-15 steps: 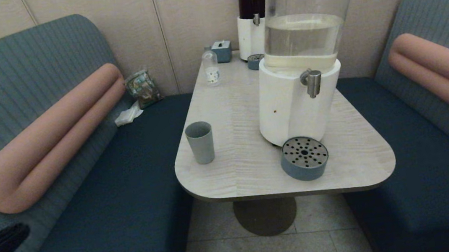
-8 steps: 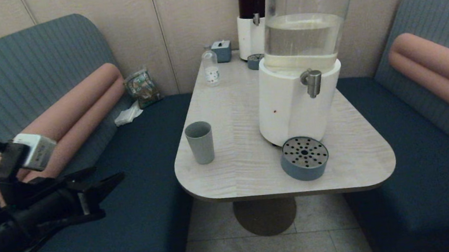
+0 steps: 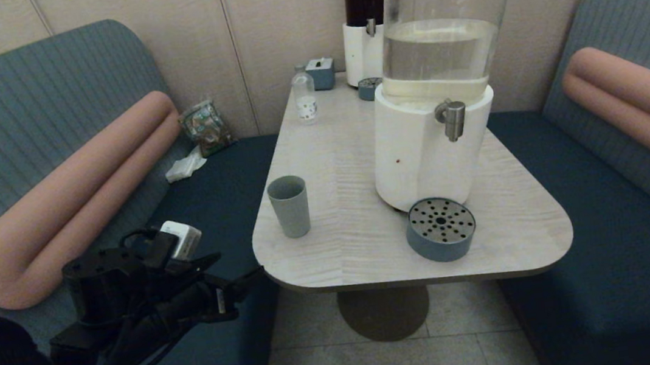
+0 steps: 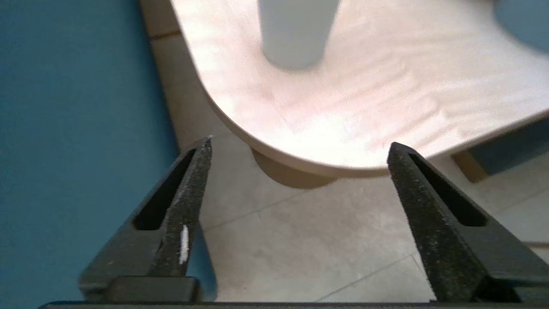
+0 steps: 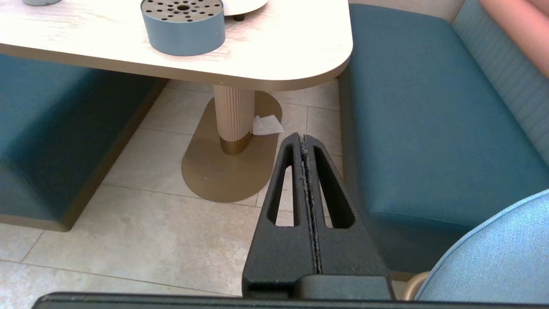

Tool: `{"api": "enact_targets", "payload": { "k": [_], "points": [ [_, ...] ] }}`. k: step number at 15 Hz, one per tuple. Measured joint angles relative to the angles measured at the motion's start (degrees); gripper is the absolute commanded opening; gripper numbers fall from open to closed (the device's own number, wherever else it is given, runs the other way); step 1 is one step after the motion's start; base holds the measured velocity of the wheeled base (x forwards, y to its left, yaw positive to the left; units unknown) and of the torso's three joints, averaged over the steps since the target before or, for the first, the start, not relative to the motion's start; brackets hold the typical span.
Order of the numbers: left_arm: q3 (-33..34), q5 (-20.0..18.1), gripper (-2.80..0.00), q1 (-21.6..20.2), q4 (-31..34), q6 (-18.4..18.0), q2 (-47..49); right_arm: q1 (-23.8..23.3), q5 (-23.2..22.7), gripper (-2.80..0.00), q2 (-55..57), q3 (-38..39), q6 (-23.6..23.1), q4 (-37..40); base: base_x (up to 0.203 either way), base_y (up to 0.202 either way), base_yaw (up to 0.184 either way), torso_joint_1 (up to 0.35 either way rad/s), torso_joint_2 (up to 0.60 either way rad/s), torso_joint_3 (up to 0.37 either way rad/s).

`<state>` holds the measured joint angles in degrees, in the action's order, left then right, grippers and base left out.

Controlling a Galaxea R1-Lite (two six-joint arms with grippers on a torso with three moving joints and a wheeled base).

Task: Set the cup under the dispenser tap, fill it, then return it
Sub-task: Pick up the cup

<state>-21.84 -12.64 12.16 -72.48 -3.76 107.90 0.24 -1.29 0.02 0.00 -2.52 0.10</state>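
Note:
The grey-blue cup [image 3: 289, 205] stands upright near the table's left edge; the left wrist view shows its lower part [image 4: 296, 34]. The silver dispenser tap [image 3: 452, 118] sticks out of the white-based dispenser [image 3: 419, 153] with the clear tank, above a round blue drip tray [image 3: 441, 228]. My left gripper [image 3: 244, 274] is open and empty, low over the left bench, short of the table's front-left corner and well apart from the cup; its fingertips [image 4: 206, 148] frame the floor. My right gripper [image 5: 303, 137] is shut on nothing, parked low over the floor by the right bench.
A small clear bottle [image 3: 305, 97], a blue box [image 3: 322, 74] and a dark-liquid dispenser [image 3: 365, 25] stand at the table's far end. Blue benches [image 3: 200, 270] flank the table [image 3: 363, 251]. A crumpled tissue [image 5: 266, 125] lies by the table's pedestal.
My left arm has come into view from the lower left and moved right toward the table's corner, gripper open. Cup and dispensers have not moved.

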Motion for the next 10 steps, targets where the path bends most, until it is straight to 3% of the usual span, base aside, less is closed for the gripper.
{"api": "enact_targets", "payload": {
  "k": [2,10],
  "points": [
    [0.90,0.09,0.00,0.77,-4.71,0.50,3.44,0.00,0.00,-2.80,0.00,0.00,0.00,0.00,0.000,0.000,0.000,0.000,0.00,0.000],
    [-1.68,0.36,0.00,3.56,-12.81,0.83,11.14,0.00,0.00,-2.80,0.00,0.00,0.00,0.00,0.000,0.000,0.000,0.000,0.00,0.000]
  ]
}}
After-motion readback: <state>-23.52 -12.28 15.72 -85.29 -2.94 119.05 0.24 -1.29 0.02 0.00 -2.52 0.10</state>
